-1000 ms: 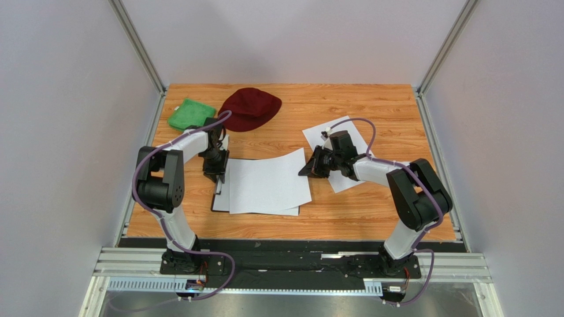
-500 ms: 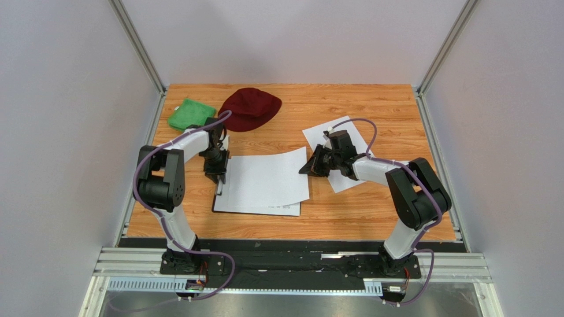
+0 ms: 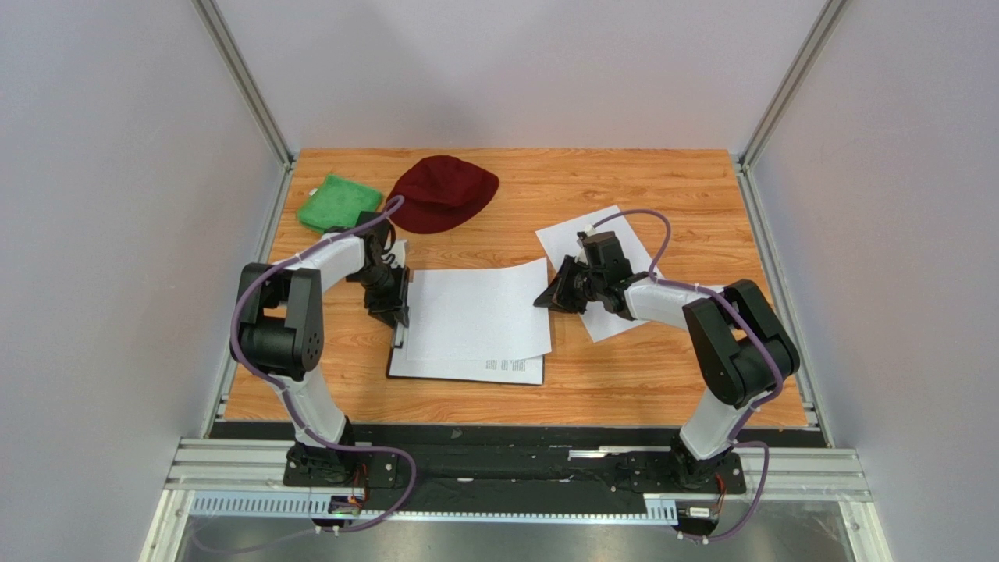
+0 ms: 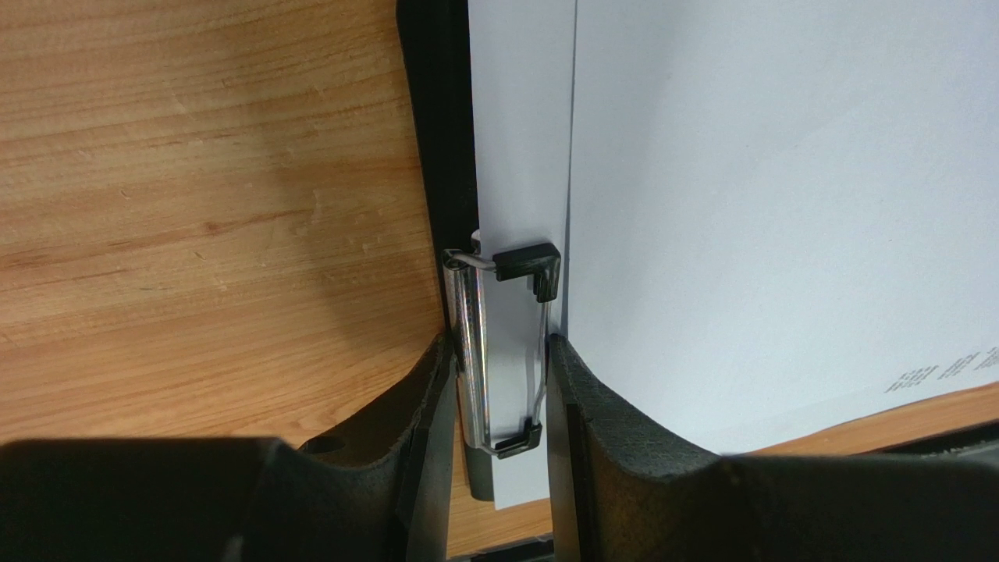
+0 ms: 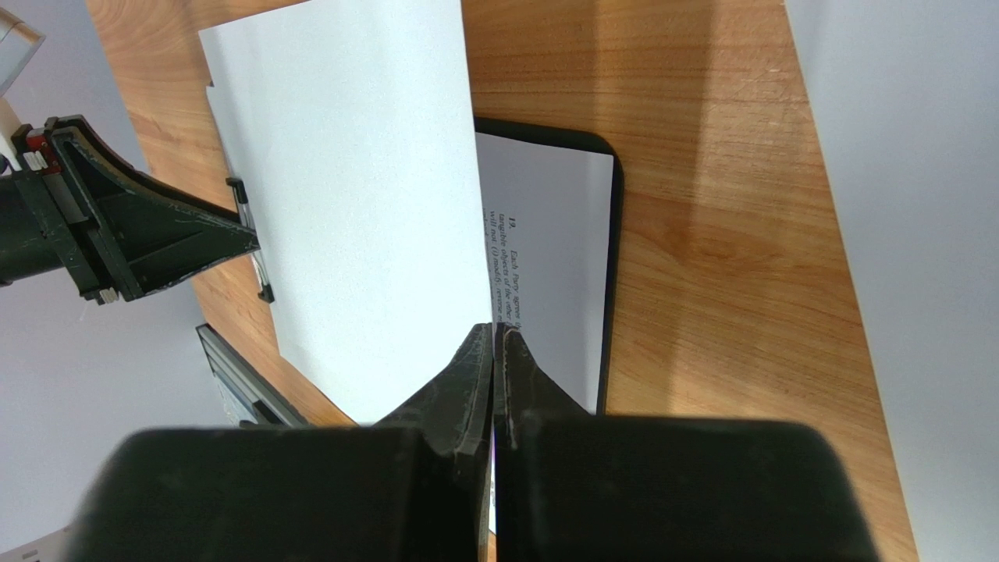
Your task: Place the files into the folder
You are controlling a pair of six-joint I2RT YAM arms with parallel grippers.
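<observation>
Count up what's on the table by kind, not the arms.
Paper sheets: 3 that I can tell apart: top sheet, printed sheet below it, sheet under the right arm
Black clipboard: 1
Dark red cap: 1
Green cloth: 1
Total: 6

The top camera looks down from above the near edge over the whole desk (image 3: 657,187). The left wrist camera hugs the clipboard (image 4: 436,117) clip (image 4: 487,351); the right's faces left across it.
</observation>
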